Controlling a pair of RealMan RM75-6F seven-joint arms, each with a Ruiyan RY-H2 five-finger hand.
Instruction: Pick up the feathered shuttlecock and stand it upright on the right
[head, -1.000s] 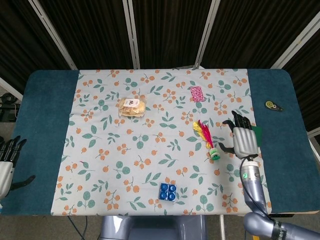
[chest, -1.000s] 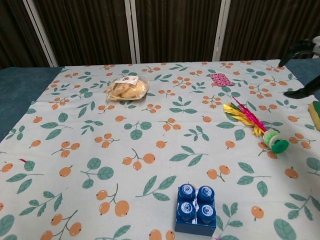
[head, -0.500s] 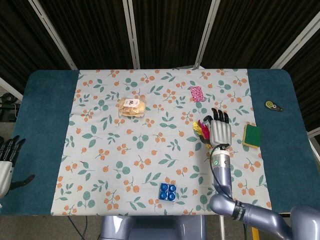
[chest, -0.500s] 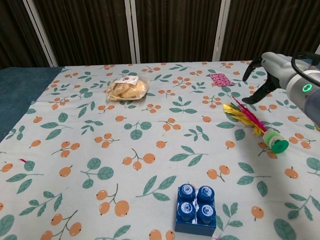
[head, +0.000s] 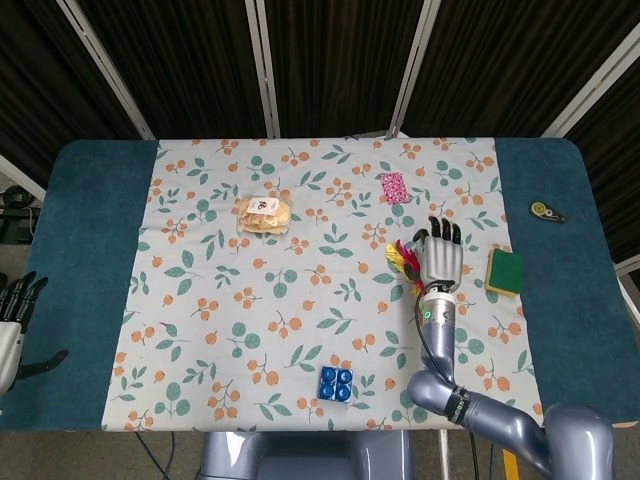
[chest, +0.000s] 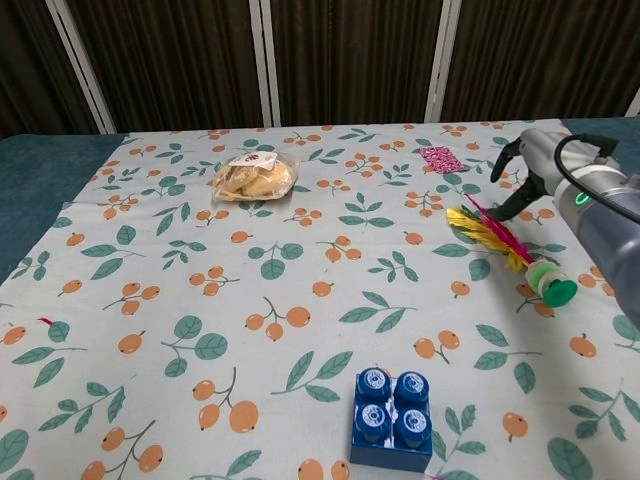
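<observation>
The feathered shuttlecock (chest: 512, 252) lies on its side on the floral cloth at the right. Its yellow, pink and red feathers (chest: 484, 231) point toward the back left and its green base (chest: 556, 289) toward the front right. My right hand (chest: 535, 164) hovers just behind and above the feathers, with fingers apart and curved downward, holding nothing. In the head view that right hand (head: 438, 256) covers most of the shuttlecock, and only the feather tips (head: 402, 257) show at its left. My left hand (head: 14, 318) hangs open off the table's left edge.
A blue brick (chest: 391, 418) sits near the front edge. A snack bag (chest: 252, 177) lies at the back left and a pink packet (chest: 441, 159) behind the shuttlecock. A green and yellow sponge (head: 504, 271) lies on the cloth's right edge and a small black and yellow item (head: 546, 211) on the blue mat at the right.
My right hand has swung from the right side of the cloth leftward, to hover over the shuttlecock. The shuttlecock has not moved. The left hand stays put.
</observation>
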